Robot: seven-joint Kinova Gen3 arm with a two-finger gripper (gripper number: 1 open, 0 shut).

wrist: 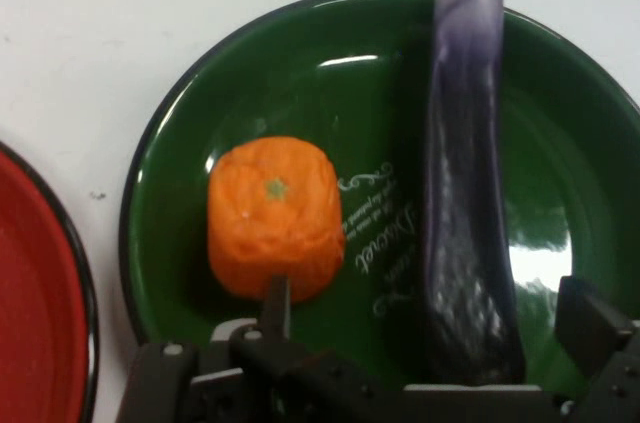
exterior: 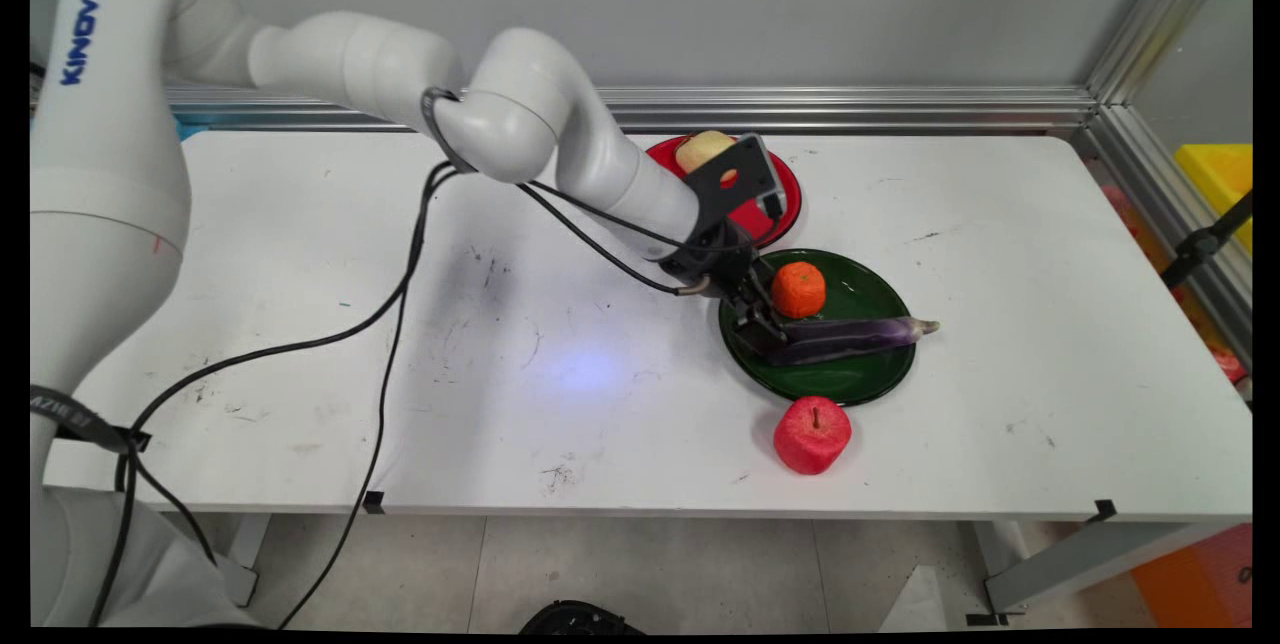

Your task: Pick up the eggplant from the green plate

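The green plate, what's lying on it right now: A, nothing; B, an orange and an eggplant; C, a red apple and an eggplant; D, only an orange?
B: the green plate carries an orange and a purple eggplant side by side, while the red apple sits off it on the table.

**Hidden and cropped items**

The pale round fruit (exterior: 703,150) on the glossy red plate (exterior: 787,186) is partly covered by the black camera bracket. In the hand view, the red plate (wrist: 40,293) is cut by the left edge. The long purple eggplant's (wrist: 465,193) near end is masked by the black gripper (wrist: 440,368) linkage. White lettering on the dark green plate (wrist: 180,143) is too small to read.
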